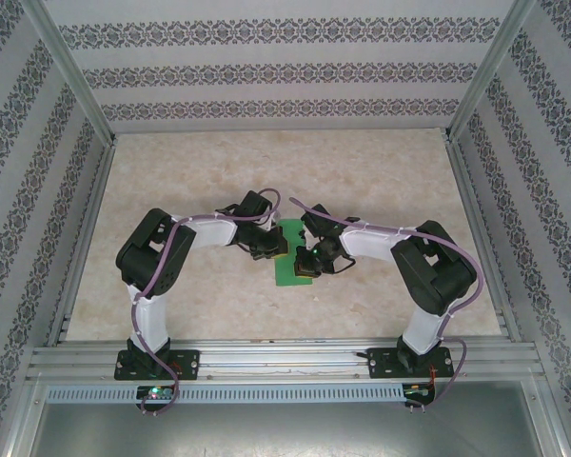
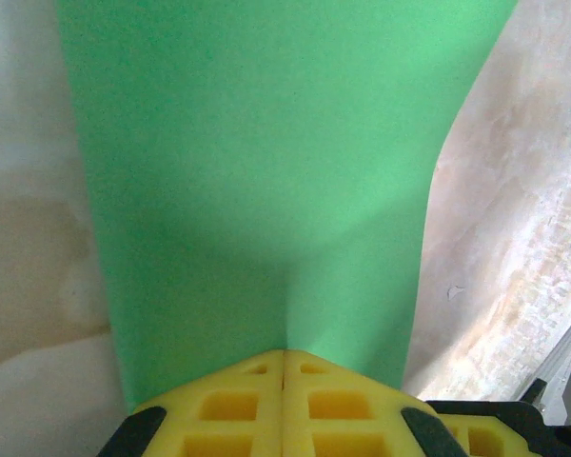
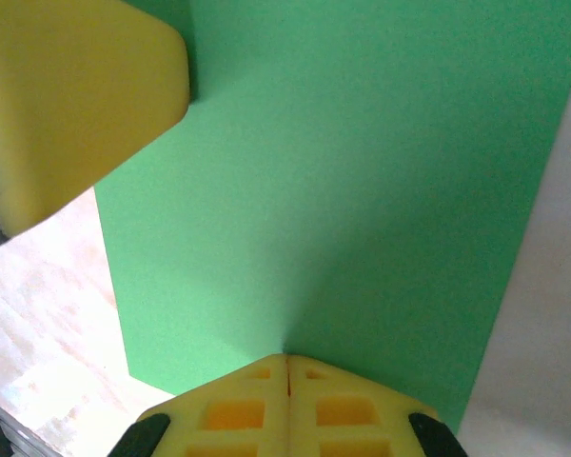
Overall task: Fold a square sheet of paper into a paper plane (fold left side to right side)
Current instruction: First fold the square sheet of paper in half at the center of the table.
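The left gripper point(image 2: 284, 352), yellow fingers pressed together, pinches an edge of the square sheet of paper point(image 2: 266, 171). The right gripper point(image 3: 285, 359), also closed, pinches another edge. The green sheet curves between them over the middle of the counter point(image 1: 266, 171), slightly toward its near edge.

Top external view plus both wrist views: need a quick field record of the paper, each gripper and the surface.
object: square sheet of bright green paper, thin, matte, unmarked
position: mid-table, between the two grippers
shape: no dart shape yet; one side edge bows in the left wrist view; the fold stage is unclear
left gripper: shut on the sheet, pinching its edge
right gripper: shut on the sheet, pinching its edge
surface: beige marbled tabletop
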Controlling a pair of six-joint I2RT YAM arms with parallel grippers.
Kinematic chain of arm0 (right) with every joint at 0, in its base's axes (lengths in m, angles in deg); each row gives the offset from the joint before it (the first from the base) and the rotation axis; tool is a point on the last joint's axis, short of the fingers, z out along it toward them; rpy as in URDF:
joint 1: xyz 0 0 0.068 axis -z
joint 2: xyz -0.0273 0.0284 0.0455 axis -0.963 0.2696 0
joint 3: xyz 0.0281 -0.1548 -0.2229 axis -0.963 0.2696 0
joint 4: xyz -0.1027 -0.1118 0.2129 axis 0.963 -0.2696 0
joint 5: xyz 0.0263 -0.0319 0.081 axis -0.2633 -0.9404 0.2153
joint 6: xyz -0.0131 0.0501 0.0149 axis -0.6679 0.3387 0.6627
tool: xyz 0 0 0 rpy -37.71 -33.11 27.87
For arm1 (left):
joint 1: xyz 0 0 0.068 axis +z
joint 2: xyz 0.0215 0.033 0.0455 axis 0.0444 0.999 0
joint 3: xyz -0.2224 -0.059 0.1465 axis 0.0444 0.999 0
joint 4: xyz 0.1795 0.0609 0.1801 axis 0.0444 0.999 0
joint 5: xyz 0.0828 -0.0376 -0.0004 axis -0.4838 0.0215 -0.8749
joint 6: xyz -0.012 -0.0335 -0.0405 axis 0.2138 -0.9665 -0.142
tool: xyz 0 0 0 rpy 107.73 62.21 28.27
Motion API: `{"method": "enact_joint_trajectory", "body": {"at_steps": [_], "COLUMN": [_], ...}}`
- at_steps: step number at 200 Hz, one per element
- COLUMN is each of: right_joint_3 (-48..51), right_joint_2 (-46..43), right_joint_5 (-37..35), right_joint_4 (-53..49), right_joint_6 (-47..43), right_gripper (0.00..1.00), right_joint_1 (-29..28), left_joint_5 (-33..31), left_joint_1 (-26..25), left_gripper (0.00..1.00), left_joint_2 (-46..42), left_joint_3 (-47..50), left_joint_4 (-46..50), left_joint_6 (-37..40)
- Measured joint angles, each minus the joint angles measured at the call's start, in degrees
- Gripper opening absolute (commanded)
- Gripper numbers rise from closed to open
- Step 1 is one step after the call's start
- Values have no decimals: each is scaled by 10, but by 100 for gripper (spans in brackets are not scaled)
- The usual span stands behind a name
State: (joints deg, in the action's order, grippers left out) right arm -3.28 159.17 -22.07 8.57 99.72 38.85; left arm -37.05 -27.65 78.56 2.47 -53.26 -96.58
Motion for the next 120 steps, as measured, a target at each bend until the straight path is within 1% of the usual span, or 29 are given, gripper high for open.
{"method": "enact_joint_trajectory", "body": {"at_steps": [65,120], "right_joint_3": [0,0], "right_joint_2": [0,1], "right_joint_5": [-2,-12], "right_joint_4": [-2,14], "right_joint_6": [-8,-17], "right_gripper": [0,0], "right_joint_1": [0,0], "left_joint_5": [37,38], "left_joint_1": [17,43], "left_gripper": [6,6], "left_joint_2": [-2,-2], "left_joint_3": [37,37], "left_joint_4": [-67,-71], "left_joint_6": [0,14]}}
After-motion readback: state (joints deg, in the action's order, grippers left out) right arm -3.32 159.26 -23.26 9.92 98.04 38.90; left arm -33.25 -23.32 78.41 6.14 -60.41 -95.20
